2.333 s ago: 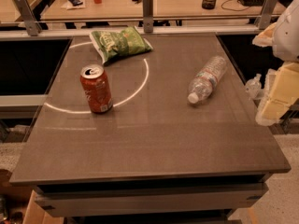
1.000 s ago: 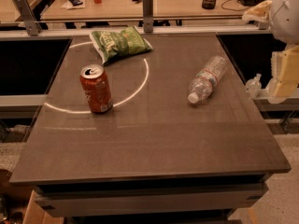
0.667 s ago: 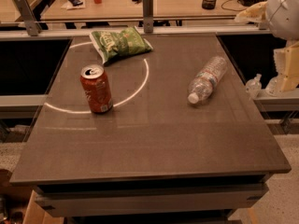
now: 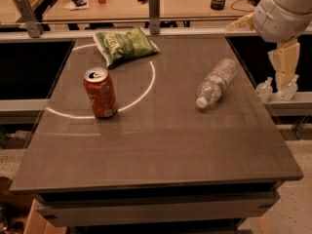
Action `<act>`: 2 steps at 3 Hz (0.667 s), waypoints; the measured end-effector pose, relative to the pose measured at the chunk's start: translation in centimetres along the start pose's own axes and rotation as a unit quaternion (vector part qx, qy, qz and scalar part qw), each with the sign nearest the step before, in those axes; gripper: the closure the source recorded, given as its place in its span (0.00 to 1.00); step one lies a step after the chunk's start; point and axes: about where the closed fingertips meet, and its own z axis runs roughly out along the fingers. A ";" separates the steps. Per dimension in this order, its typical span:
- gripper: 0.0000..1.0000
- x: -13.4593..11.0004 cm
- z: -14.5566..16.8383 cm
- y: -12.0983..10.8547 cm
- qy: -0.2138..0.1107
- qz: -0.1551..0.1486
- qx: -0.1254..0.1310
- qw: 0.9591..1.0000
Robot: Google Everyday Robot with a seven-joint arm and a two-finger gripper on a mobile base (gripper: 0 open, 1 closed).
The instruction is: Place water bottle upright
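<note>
The water bottle (image 4: 216, 82) lies on its side on the right part of the dark table (image 4: 161, 150). It is clear and ribbed, and its white cap points toward the table's front. My gripper (image 4: 285, 68) hangs from the white arm (image 4: 282, 9) at the far right, beyond the table's right edge. It is to the right of the bottle, apart from it, and holds nothing that I can see.
A red-orange soda can (image 4: 100, 92) stands upright at the left, on a white circle line. A green chip bag (image 4: 125, 45) lies at the back. Two tiny clear pump bottles (image 4: 264, 89) stand on a ledge by the right edge, under the gripper.
The arm and gripper have moved slightly down and to the left, in toward the table. The bottle, can and bag have not moved.
</note>
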 end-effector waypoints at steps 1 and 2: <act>0.00 0.0 0.0 0.0 0.000 0.000 0.000 1.000; 0.00 -0.7 2.7 -1.6 -0.023 -0.023 -0.014 0.999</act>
